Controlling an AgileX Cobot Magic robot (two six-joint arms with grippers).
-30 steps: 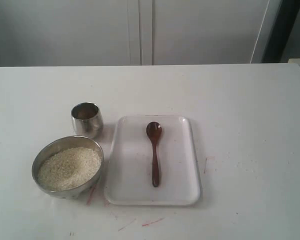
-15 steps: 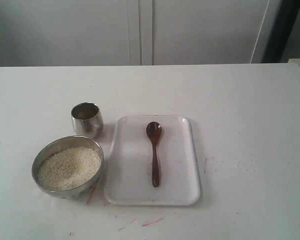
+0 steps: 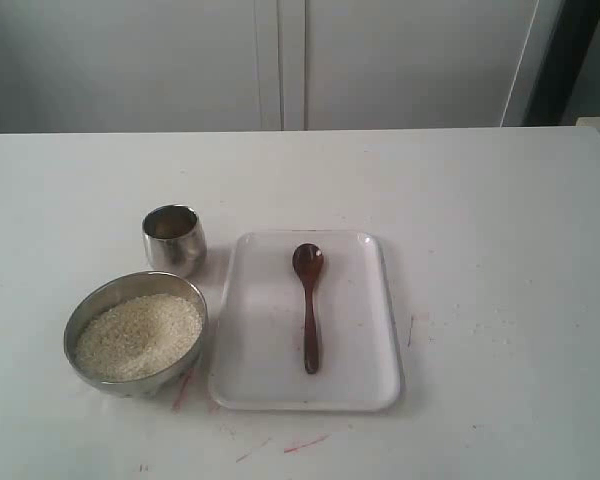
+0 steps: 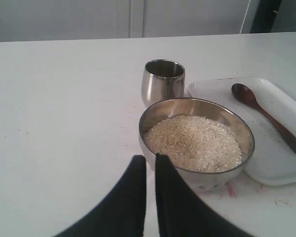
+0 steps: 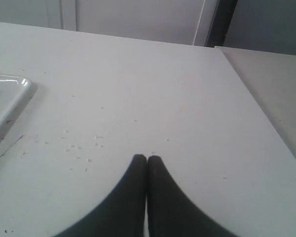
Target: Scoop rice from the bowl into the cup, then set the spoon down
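We find the spoon point(image 3: 309, 312) lying flat on the tray point(image 3: 265, 340), beside the bowl point(image 3: 88, 311) of rice point(image 3: 140, 335) and the cup point(image 3: 174, 240). We judge it light, stiff and smooth, so take it mid-handle, across its width. The left claw point(image 4: 148, 165) is open and the right claw point(image 5: 147, 160) closed, both empty.

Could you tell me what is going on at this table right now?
Nothing is being handled at the moment. The spoon lies untouched on the white tray, the bowl holds a heap of rice, and the cup stands just behind it. The left gripper hangs open and empty near the bowl; the right gripper is closed over bare table. No scooping has begun yet.
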